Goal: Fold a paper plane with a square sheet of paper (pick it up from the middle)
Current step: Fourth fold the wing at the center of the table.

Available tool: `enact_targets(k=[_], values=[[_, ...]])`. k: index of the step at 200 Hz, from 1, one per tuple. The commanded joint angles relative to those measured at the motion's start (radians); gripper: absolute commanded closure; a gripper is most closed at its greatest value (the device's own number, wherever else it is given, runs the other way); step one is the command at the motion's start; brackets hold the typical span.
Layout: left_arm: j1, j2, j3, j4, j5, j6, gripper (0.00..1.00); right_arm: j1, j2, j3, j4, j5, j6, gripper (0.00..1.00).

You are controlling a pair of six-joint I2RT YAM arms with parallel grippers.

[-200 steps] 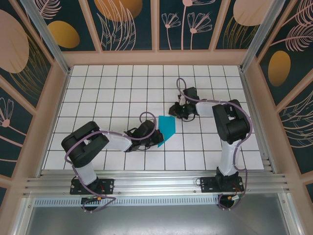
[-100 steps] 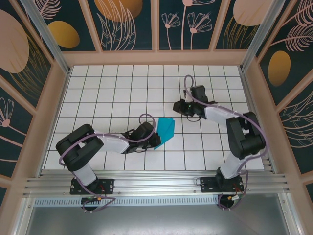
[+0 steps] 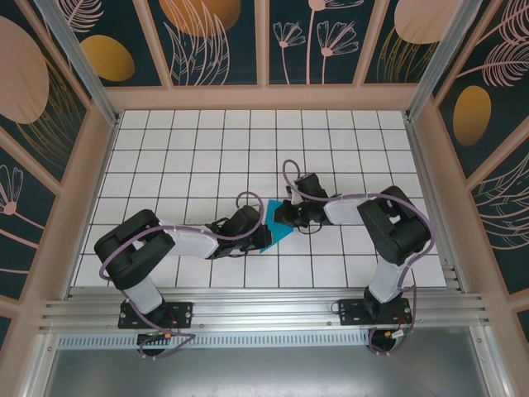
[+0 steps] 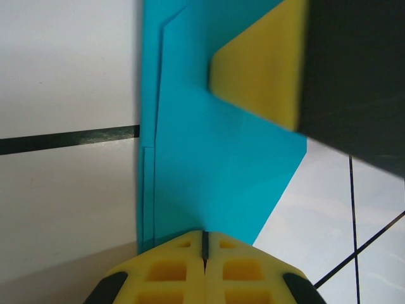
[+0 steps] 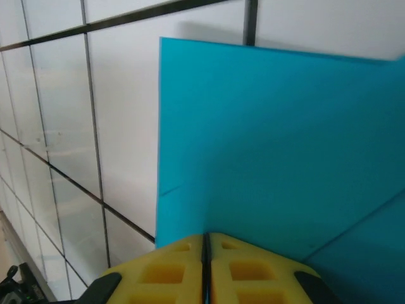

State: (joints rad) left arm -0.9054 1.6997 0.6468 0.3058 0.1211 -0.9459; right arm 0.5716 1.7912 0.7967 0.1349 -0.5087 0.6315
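The square sheet of paper (image 3: 275,235) lies folded and teal-blue on the white tiled table, with layered edges and a slanted edge (image 4: 215,145). A finished paper plane is out of view. My left gripper (image 3: 263,222) is shut, its yellow tips (image 4: 204,233) down on the near edge of the sheet. My right gripper (image 3: 281,217) is shut too, its tips (image 5: 205,235) resting on the paper (image 5: 272,139) from the other side. One yellow finger of the right gripper (image 4: 259,69) stands on the sheet in the left wrist view. Whether either pinches a layer is hidden.
The white tiled table (image 3: 198,157) has black grid lines and wooden walls (image 3: 264,98) around it. An aluminium rail (image 3: 248,313) runs along the near edge by the arm bases.
The right gripper swung from the far right down and left onto the paper and its jaws drew together. The left gripper stayed shut on the paper's edge.
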Motion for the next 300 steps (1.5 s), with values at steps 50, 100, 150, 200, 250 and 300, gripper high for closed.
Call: enact_targets(k=[50, 100, 150, 200, 250, 300], values=[[-0.007, 0.023, -0.100, -0.245, 0.078, 0.019, 1.00, 0.003, 0.069, -0.032, -0.033, 0.125, 0.006, 0.91], [-0.010, -0.013, -0.130, -0.294, 0.103, 0.024, 0.99, 0.003, 0.068, -0.034, -0.036, 0.137, 0.014, 0.91], [-0.021, -0.052, -0.162, -0.332, 0.126, 0.026, 0.97, 0.002, 0.069, -0.029, -0.050, 0.147, 0.013, 0.91], [-0.023, -0.121, -0.132, -0.374, 0.036, 0.001, 0.93, 0.002, 0.056, -0.032, -0.056, 0.143, 0.011, 0.92], [-0.023, -0.278, -0.071, -0.241, 0.018, -0.083, 0.81, 0.004, 0.063, -0.037, -0.048, 0.141, 0.018, 0.92], [-0.023, -0.139, -0.023, -0.113, 0.191, -0.081, 0.80, 0.005, 0.066, -0.039, -0.044, 0.142, 0.020, 0.92]])
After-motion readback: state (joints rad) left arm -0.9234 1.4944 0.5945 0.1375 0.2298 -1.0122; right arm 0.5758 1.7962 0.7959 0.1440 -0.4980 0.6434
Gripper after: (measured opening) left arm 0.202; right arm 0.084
